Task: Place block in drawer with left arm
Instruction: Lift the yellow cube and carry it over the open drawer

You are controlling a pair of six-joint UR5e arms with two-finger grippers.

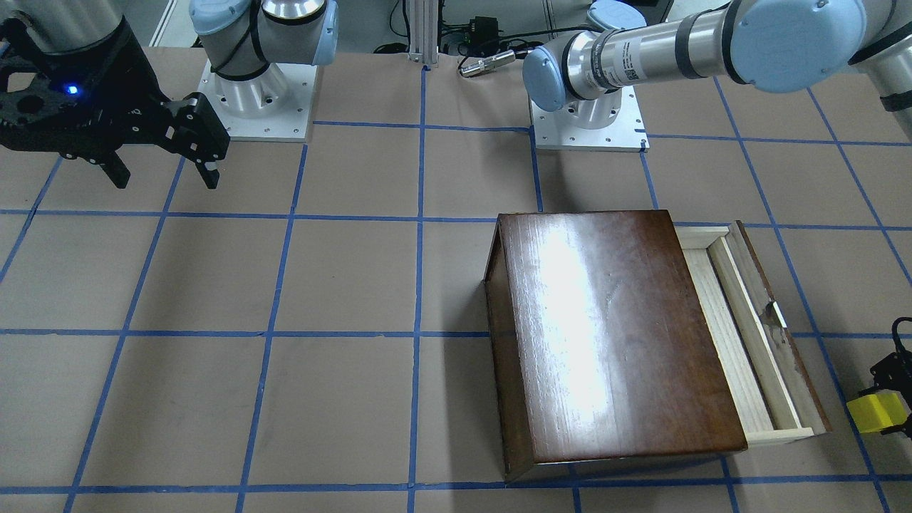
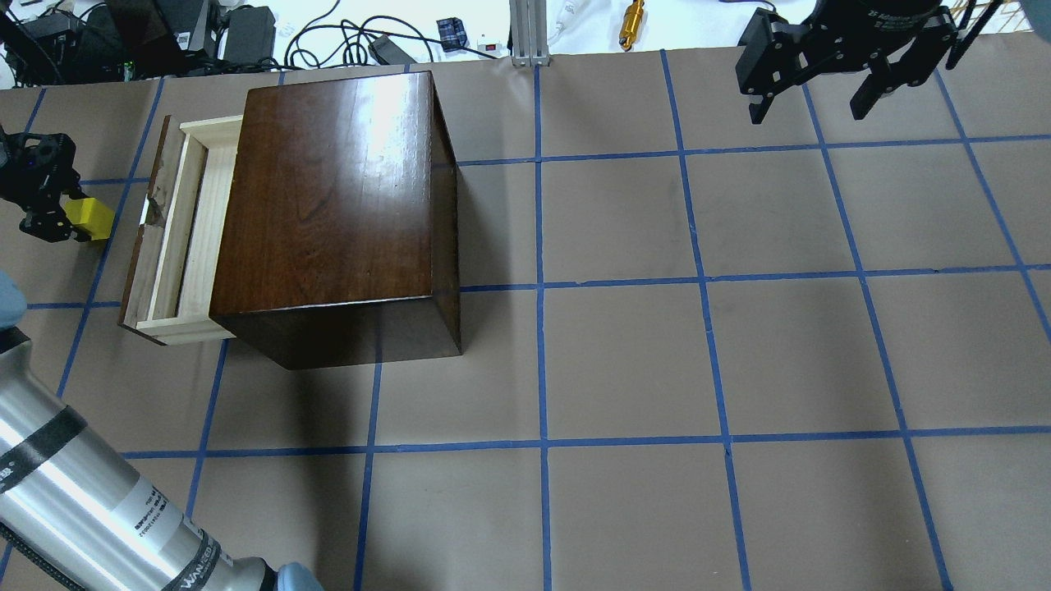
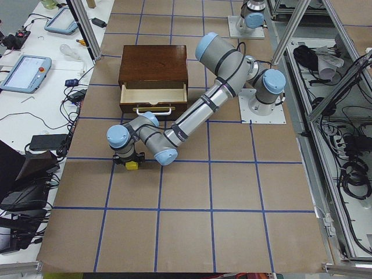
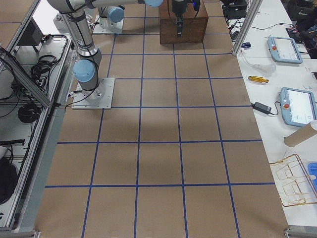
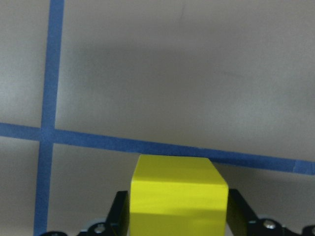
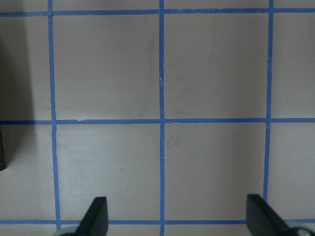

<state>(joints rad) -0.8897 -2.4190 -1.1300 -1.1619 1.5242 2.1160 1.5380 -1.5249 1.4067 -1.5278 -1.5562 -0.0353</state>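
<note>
The yellow block [image 5: 178, 196] sits between the fingers of my left gripper [image 2: 61, 215], which is closing on it. It also shows in the overhead view [image 2: 90, 220], the front view [image 1: 878, 412] and the left side view [image 3: 132, 165]. The block is beside the drawer's dark front panel, outside the drawer. The drawer [image 2: 190, 230] is pulled open from the dark-brown wooden box [image 2: 332, 197]; its pale tray [image 1: 734, 335] is empty. My right gripper [image 2: 813, 98] is open and empty, high over the far right of the table [image 1: 164, 171].
The brown table has a blue tape grid [image 2: 540, 287]. The arm bases [image 1: 260, 100] stand on white plates. Cables and a brass part [image 2: 632, 20] lie beyond the far edge.
</note>
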